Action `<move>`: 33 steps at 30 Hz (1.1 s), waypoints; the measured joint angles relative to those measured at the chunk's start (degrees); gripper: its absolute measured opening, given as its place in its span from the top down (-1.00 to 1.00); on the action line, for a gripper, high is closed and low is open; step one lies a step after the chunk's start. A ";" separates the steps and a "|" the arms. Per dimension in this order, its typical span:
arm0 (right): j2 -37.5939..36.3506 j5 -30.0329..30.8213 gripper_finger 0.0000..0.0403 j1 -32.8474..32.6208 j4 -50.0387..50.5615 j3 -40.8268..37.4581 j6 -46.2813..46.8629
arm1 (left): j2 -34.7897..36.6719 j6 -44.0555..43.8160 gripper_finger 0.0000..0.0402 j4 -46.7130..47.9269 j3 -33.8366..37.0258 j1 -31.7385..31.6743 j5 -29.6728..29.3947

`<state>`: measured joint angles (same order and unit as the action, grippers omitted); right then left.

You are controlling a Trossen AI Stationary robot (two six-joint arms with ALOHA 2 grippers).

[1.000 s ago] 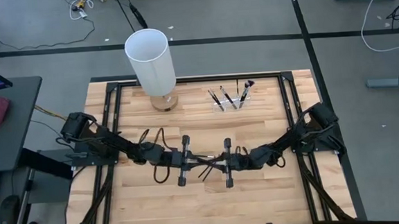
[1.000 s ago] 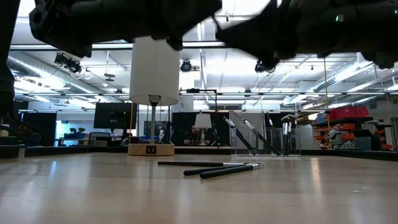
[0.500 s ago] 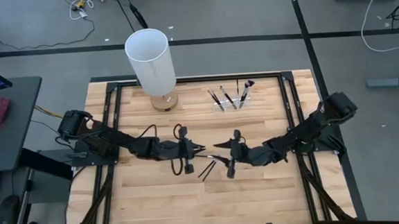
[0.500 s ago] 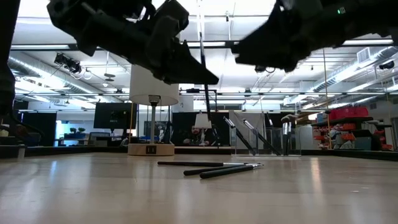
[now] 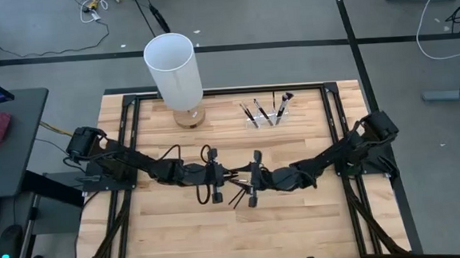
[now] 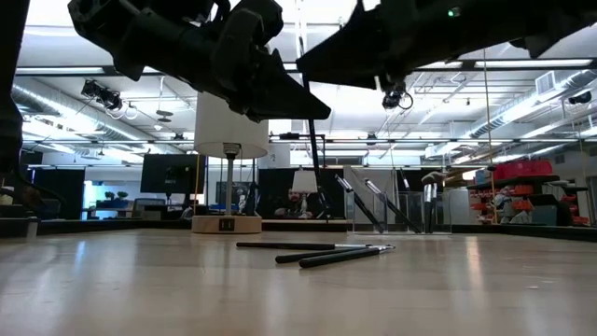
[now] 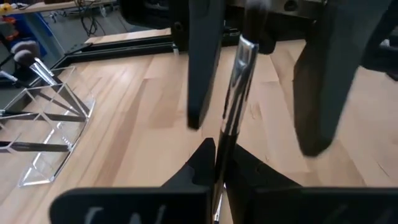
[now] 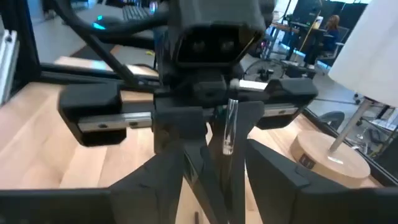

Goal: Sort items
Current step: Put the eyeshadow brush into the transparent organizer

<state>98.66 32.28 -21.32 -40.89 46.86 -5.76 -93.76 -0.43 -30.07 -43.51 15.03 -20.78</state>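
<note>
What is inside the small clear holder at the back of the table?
The clear holder contains several brushes standing slanted, one with a fluffy tip. Their exact number and lower ends are too small to tell.

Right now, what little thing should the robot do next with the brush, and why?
Probably shut the right gripper on the brush. The left gripper pinches it, and the right one's open fingers stand either side of it, not touching, so this looks like a handover.
</note>
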 joint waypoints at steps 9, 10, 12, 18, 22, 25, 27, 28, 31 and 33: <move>0.67 0.21 0.65 0.92 0.25 1.24 0.79 | -0.02 0.22 0.89 0.07 0.00 0.00 0.68; 0.67 0.23 0.74 0.92 0.20 1.24 0.79 | -0.02 0.20 0.89 0.05 0.00 -0.02 0.70; 0.67 0.23 0.91 0.89 0.27 1.24 0.75 | -0.02 0.21 0.89 -0.04 0.00 -0.02 0.68; 0.67 2.54 0.92 0.62 0.37 1.24 0.87 | -0.02 1.87 0.81 -0.01 0.00 -0.03 1.32; -0.93 8.94 0.97 -0.69 2.03 1.24 -0.30 | 0.60 3.97 0.59 1.44 0.00 -0.24 0.95; -4.38 14.77 0.96 -1.71 5.15 1.24 -0.48 | 1.83 4.11 0.37 5.81 -0.04 -0.68 -0.95; -7.35 18.38 0.96 -2.35 8.78 1.24 -0.50 | 2.88 3.75 0.23 10.20 0.02 -1.00 -2.00; -8.94 19.79 0.96 -2.59 10.46 1.24 -0.22 | 3.22 2.91 0.17 11.56 0.01 -1.22 -2.21; -14.24 21.54 0.96 -2.78 15.39 1.24 0.98 | 3.50 0.57 0.04 14.55 0.29 -1.75 -2.49; -17.53 21.90 0.96 -2.39 18.59 1.24 1.23 | 3.50 -0.42 -0.01 13.32 2.00 -1.79 -2.90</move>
<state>81.13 54.18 -23.71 -22.30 48.10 -4.54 -90.26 -0.85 -16.76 -41.51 13.24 -23.68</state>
